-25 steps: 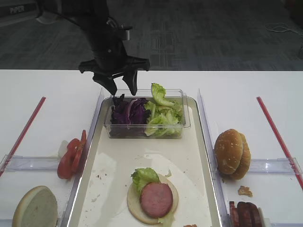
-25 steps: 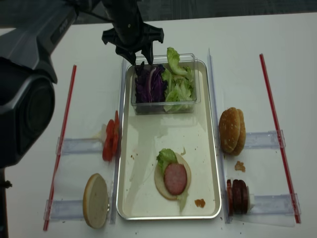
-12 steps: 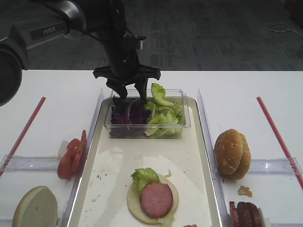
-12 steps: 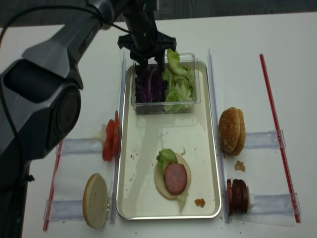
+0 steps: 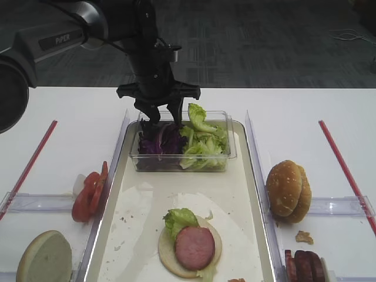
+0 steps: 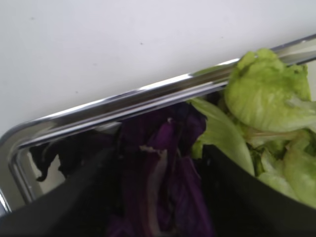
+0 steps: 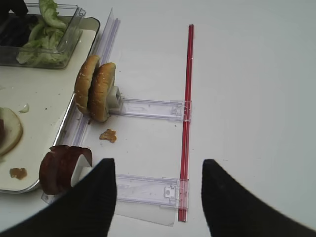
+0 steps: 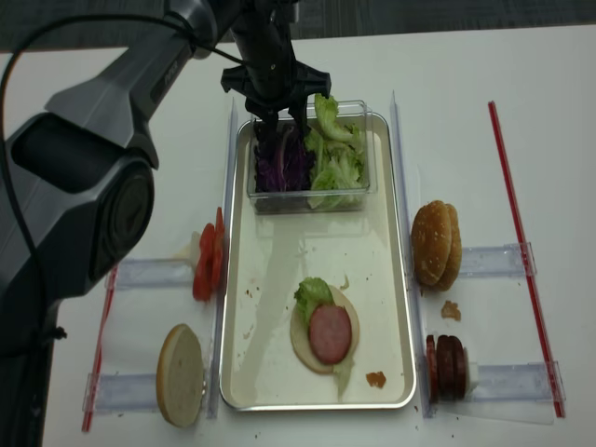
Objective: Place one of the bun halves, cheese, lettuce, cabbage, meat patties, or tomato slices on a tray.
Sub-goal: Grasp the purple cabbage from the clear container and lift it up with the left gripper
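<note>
Left gripper [image 5: 160,115]: jaws spread, lowered into cabbage [image 5: 157,141], nothing gripped yet.
Tray [image 5: 244,194]: bun, lettuce, patty stacked; cabbage pending.

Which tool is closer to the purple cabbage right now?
Left. The left tool is down in the clear tub, its open fingers straddling the cabbage. The right tool hangs open over bare table by the meat patties, well off.

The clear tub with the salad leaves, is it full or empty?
Full. The clear tub holds purple cabbage on one side and crinkly green lettuce on the other; a lettuce leaf pokes above its rim.
</note>
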Available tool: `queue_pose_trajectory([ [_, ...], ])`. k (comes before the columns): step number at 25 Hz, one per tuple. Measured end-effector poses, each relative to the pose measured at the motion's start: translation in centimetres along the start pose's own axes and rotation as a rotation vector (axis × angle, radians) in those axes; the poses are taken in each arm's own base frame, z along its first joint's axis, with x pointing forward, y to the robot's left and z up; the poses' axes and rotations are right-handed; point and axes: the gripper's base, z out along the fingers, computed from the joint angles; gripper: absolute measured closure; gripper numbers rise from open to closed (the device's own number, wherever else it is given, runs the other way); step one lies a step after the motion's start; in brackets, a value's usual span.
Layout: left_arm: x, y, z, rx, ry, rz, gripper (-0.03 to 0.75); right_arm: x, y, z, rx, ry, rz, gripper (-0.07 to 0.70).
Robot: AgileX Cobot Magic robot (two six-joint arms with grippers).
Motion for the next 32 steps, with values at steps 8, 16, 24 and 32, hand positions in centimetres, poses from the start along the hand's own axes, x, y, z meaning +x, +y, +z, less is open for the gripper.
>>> queue_pose_trajectory([
  [8, 1.0, -0.3, 0.8, -0.001, 0.049, 0.021, 0.356, 0.0, 0.0, 0.0, 0.0, 0.0, 0.0, 0.22],
  [16, 1.6, -0.3, 0.5, -0.003, 0.065, 0.043, 0.36, 0.0, 0.0, 0.0, 0.004, 0.0, -0.001, 0.22],
  [24, 1.7, -0.3, 0.7, -0.004, 0.073, 0.053, 0.437, 0.0, -0.1, 0.0, 0.014, 0.001, 0.01, 0.22],
  [32, 1.8, -0.1, 0.8, -0.021, 0.077, 0.061, 0.469, 0.0, -0.1, 0.0, 0.014, 0.001, 0.01, 0.22],
])
